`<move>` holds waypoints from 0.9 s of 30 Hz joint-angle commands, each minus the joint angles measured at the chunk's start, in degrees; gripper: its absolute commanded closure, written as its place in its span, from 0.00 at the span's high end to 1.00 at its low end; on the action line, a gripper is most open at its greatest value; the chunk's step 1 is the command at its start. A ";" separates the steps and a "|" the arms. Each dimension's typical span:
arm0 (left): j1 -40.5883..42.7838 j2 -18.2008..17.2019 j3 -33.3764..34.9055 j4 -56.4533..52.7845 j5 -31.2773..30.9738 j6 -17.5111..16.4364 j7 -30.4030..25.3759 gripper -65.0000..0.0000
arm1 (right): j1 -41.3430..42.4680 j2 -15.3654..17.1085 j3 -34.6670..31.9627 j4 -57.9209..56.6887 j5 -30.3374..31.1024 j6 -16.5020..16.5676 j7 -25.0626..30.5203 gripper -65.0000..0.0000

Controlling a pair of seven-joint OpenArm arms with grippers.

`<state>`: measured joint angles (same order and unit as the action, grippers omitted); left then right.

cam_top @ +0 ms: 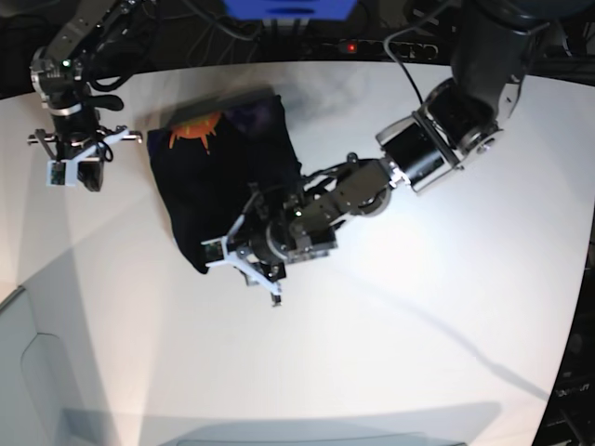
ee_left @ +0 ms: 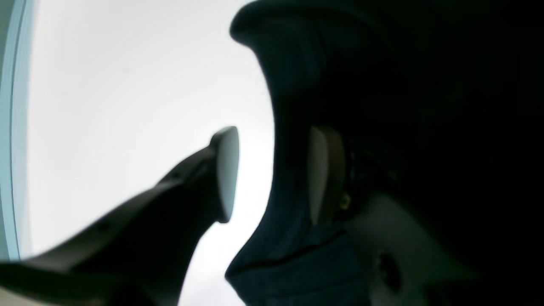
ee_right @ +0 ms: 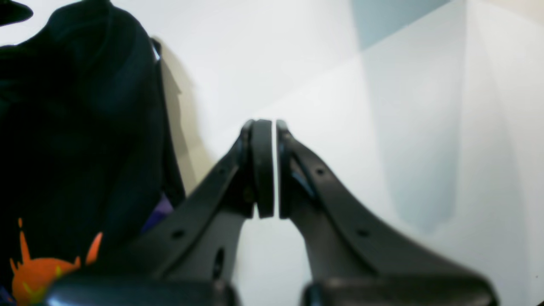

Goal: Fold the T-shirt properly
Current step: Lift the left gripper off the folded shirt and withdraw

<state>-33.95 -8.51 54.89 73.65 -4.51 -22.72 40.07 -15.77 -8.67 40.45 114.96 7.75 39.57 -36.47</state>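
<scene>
The black T-shirt (cam_top: pixel 223 177) lies folded into a rough rectangle at the table's back left, with its orange print (cam_top: pixel 193 130) facing up at the far end. My left gripper (cam_top: pixel 244 268) hovers at the shirt's near corner. In the left wrist view the left gripper (ee_left: pixel 275 129) is open, and the shirt's dark cloth (ee_left: pixel 382 85) bunches around the right finger (ee_left: pixel 318 174) while the other finger (ee_left: pixel 225 174) stands over bare table. My right gripper (cam_top: pixel 72 172) hangs left of the shirt, apart from it. The right wrist view shows that gripper (ee_right: pixel 274 127) shut on nothing, with the T-shirt (ee_right: pixel 76 127) to its left.
The white table (cam_top: pixel 418 325) spreads right of and in front of the shirt. Its curved back edge meets dark cables and equipment (cam_top: pixel 353 42). The left arm's bulky body (cam_top: pixel 437 139) reaches in from the back right. A pale raised edge (cam_top: pixel 37 372) sits at the front left.
</scene>
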 commanded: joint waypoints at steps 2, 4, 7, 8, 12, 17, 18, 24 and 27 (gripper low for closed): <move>-1.87 0.47 -3.51 2.88 0.16 0.35 -1.17 0.40 | 0.17 0.18 0.13 0.69 0.74 0.43 1.35 0.00; -1.43 -0.50 -8.70 5.96 0.16 0.35 0.32 0.40 | 0.34 0.36 0.13 -0.36 0.74 0.43 1.35 0.00; 1.38 -2.43 -18.98 10.70 -0.28 0.35 5.51 0.40 | 0.96 0.53 0.04 -3.44 0.74 0.43 1.44 0.00; 2.70 -2.78 -22.85 12.11 -0.37 0.35 6.39 0.40 | 1.04 0.71 0.04 -4.85 0.74 0.43 1.61 0.00; 12.64 -4.10 -42.37 19.06 -0.28 0.35 9.99 0.40 | 1.04 1.68 -2.42 -10.21 0.74 0.43 1.87 0.00; 26.00 -4.45 -63.55 24.51 -0.37 0.35 10.52 0.40 | -0.01 2.29 -7.61 -13.46 0.74 0.43 1.96 0.00; 28.37 -4.37 -67.16 25.03 -0.37 0.35 10.52 0.40 | -0.54 2.29 -8.58 -13.55 0.74 0.43 1.96 0.00; 37.43 -4.37 -81.31 25.39 -0.45 0.35 10.52 0.40 | -3.35 2.20 -15.08 -13.29 0.74 0.43 1.96 0.00; 39.01 -4.63 -84.30 25.47 -0.45 0.35 10.52 0.40 | -4.67 2.12 -16.40 -13.20 0.74 0.43 1.96 0.00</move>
<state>5.58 -12.47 -29.23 97.89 -4.54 -22.52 51.64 -20.40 -6.59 23.94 100.62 7.75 39.57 -35.59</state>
